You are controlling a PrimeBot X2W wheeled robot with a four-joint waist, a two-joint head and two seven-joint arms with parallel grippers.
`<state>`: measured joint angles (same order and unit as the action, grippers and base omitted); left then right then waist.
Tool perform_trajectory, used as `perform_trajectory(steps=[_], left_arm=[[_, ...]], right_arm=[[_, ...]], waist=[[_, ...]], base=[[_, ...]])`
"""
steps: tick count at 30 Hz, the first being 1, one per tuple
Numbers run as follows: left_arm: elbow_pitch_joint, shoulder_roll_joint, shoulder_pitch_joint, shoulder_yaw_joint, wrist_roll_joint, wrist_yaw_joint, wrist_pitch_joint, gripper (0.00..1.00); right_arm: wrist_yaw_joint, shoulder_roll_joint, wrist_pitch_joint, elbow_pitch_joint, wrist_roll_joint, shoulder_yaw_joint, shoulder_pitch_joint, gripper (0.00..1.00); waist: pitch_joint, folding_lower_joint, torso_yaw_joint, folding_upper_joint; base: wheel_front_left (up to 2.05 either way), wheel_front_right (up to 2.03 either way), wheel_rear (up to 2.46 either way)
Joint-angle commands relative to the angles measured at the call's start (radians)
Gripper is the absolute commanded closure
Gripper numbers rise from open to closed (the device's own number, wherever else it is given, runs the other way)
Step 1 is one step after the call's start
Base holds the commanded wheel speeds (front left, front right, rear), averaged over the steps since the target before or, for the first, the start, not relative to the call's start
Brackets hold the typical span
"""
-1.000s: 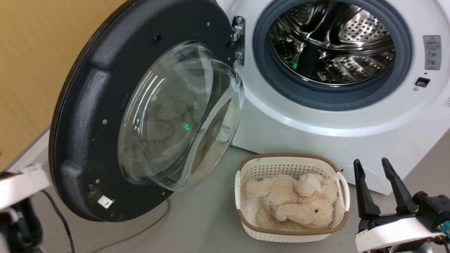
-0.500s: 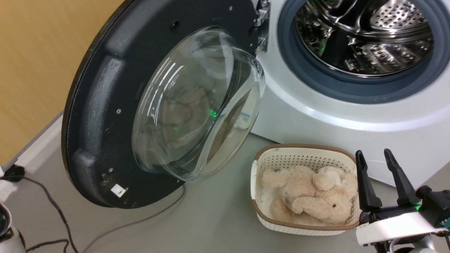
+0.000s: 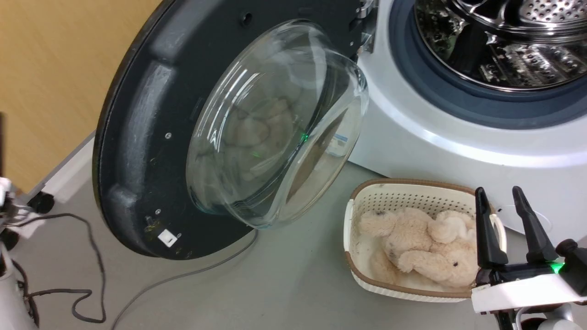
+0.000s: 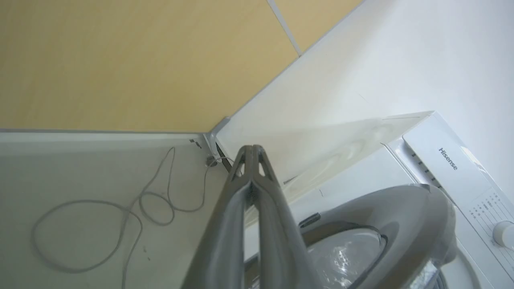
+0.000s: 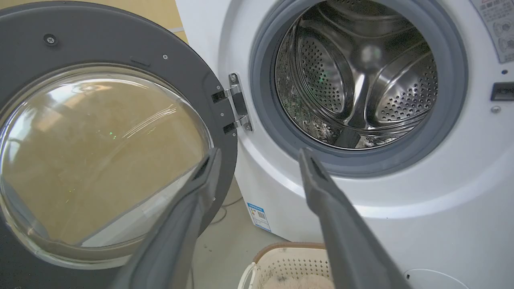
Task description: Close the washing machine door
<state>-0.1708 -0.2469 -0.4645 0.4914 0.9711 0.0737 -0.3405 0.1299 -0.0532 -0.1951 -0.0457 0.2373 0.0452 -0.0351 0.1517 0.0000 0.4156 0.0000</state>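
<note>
Access to the drum [image 5: 357,80] was left open: the washing machine door [image 3: 151,137] was seen swung wide on its steel hinge [image 5: 237,102] at the left of the washing machine [image 3: 435,151]. Its inner face was turned toward the head camera, well apart from the grey rubber gasket [image 3: 440,96]. The left gripper [image 4: 252,150] was held with its two dark fingers pressed together into one narrow blade, nothing between them. It was placed on the outer side of the door, to the left of the glossy outer rim [image 4: 401,208]. This was judged a stance for pushing the door round, though contact could not be confirmed. The right gripper [image 3: 498,192] was held low beside the basket [image 3: 412,190], fingers spread apart and empty, presumably so that the swing path was left free. The door's inner face was matte black and moulded in ridges, its centre a bulging bowl of clear glass [image 3: 275,123]. The drum was of perforated, polished steel. The basket, of cream perforated plastic with a brown rim and a plush toy [image 3: 426,252] laid inside, was set on the floor near the door's arc and was judged a possible obstruction.
</note>
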Motion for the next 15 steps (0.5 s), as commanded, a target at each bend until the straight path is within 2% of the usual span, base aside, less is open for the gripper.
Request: perform_trajectory(steps=[1, 6, 15], left_arm=[[-0.015, -0.007, -0.021, -0.006, 0.052, 0.008, -0.053, 1.00], [-0.024, -0.005, -0.007, -0.041, 0.156, 0.017, -0.209, 1.00], [0.023, 0.012, 0.043, -0.099, 0.308, 0.036, -0.426, 1.00]], right_arm=[[0.001, 0.002, -0.010, -0.005, 0.017, 0.006, -0.018, 0.00], [0.001, 0.002, -0.021, -0.004, 0.028, 0.011, -0.025, 0.00], [0.001, 0.003, -0.040, -0.001, 0.053, 0.016, -0.036, 0.00]], waist=[[0.007, 0.0000, 0.009, 0.0000], [0.022, 0.0000, 0.025, 0.0000], [0.043, 0.0000, 0.046, 0.0000]], base=[[0.00, 0.00, 0.00], [0.00, 0.00, 0.00], [0.00, 0.00, 0.00]])
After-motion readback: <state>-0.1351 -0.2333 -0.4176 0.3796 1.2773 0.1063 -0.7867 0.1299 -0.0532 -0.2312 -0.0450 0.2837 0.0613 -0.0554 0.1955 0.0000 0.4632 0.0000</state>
